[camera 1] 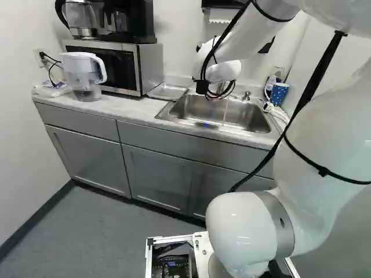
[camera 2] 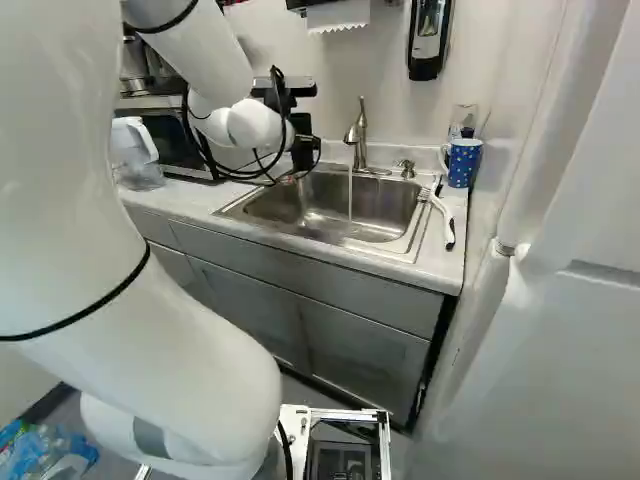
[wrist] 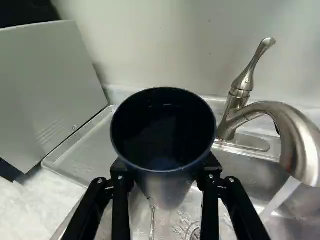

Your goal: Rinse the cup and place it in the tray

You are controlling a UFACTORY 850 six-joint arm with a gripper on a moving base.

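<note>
Claw (wrist: 165, 171) grasps cup (wrist: 162, 132) from 2 sides. Bring rim under stream (wrist: 281, 196); drain over sink (wrist: 245, 172) before tray (wrist: 89, 147).

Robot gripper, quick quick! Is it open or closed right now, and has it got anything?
Gripper: closed on the dark blue cup, one finger on each side, below the rim.

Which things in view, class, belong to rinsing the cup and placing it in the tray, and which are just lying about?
Part of the job:
dark blue cup, gripped in the hand
running faucet
sink
metal tray

Just lying about:
spotted mug
water pitcher
microwave
coffee maker
</note>
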